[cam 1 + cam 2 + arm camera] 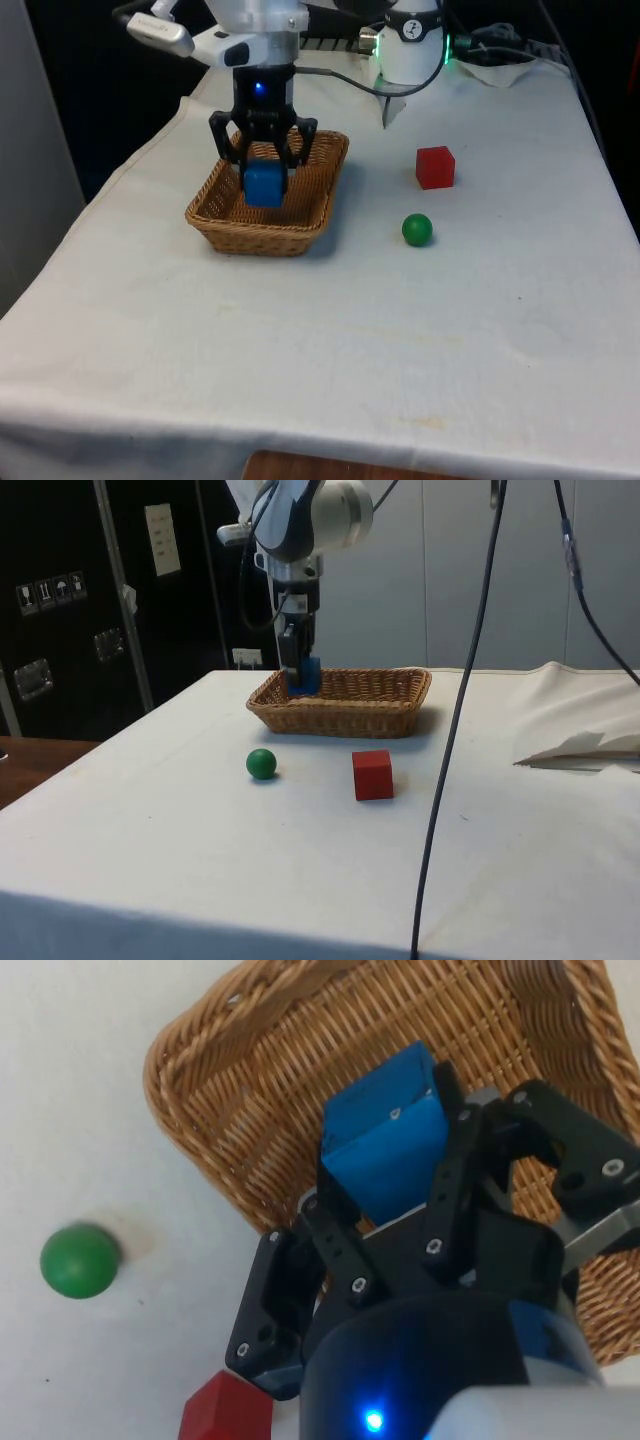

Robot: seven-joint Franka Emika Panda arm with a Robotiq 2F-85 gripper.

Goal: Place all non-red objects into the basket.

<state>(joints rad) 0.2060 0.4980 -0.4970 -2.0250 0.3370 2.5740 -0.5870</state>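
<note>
A blue cube (264, 184) hangs just inside the wicker basket (222, 228), with my gripper (265, 160) shut on it. The side view has the blue cube (305, 676) low over the basket (380, 716) near its left end. From the wrist the blue cube (385, 1140) sits tilted between the two black fingers above the basket's weave (250, 1090). A green ball (417, 229) and a red cube (435, 167) rest on the cloth on the front view's right of the basket, also seen as green ball (261, 763) and red cube (372, 774).
A crumpled white cloth (585, 730) lies on the table at the side view's right. A black cable (455, 730) hangs down in front of the side camera. The table's white cloth (330, 340) stretches open toward the front edge.
</note>
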